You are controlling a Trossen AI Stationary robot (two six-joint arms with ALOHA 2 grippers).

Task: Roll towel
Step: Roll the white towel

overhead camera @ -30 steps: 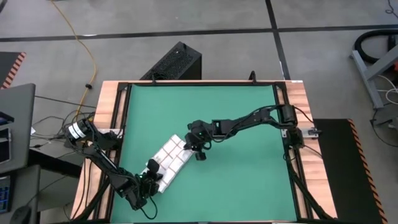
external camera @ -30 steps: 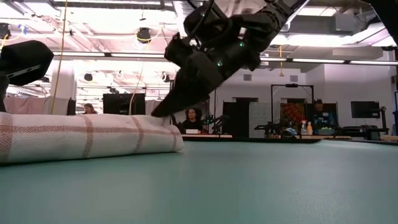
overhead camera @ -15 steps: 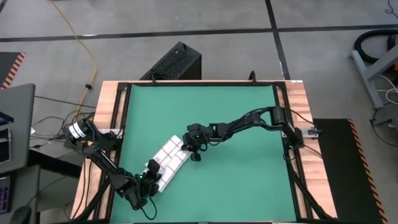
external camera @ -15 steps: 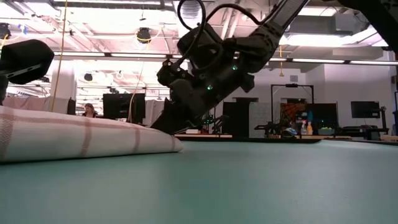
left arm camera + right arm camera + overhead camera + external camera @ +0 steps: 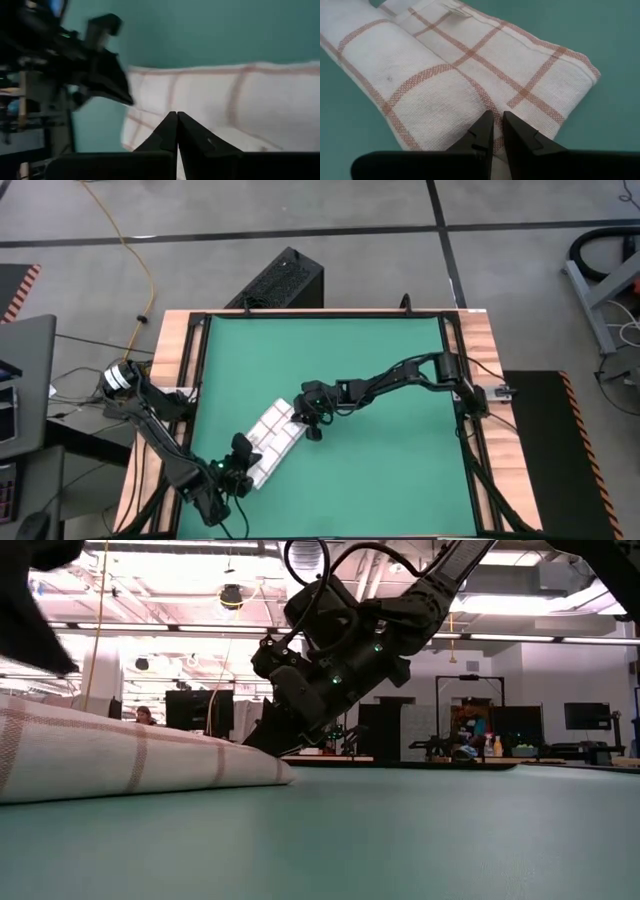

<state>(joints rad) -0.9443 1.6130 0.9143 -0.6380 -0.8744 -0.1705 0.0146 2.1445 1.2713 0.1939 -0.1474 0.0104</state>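
The towel (image 5: 272, 442), white with red-brown grid lines, lies on the green mat (image 5: 380, 370) as a long band of several layers, slanting from near left to far right. In the right wrist view one long side bulges like a roll (image 5: 385, 70). My right gripper (image 5: 308, 426) is slightly open, with its tips on the towel's far-right end. My left gripper (image 5: 243, 450) is shut over the towel's near-left end, and in its wrist view (image 5: 176, 115) its tips point at the cloth. My right gripper rests its fingertips (image 5: 486, 121) on the top layer of the towel near its far-right end (image 5: 520, 95). They slant down from the table's right, and the towel lies flat on the mat under them (image 5: 270, 762). My left gripper is raised clear of the towel.
A black frame (image 5: 478, 420) borders the green mat on all sides. Bare mat spreads to the right of the towel and behind it (image 5: 330, 350). A black box (image 5: 282, 280) stands on the floor beyond the far edge. People and desks show in the room behind (image 5: 470, 735).
My right gripper has gone down onto the towel's far-right end. That end bulged round a second ago and now lies lower and flatter. My left gripper has shifted near the towel's other end and shows larger and higher in the low view.
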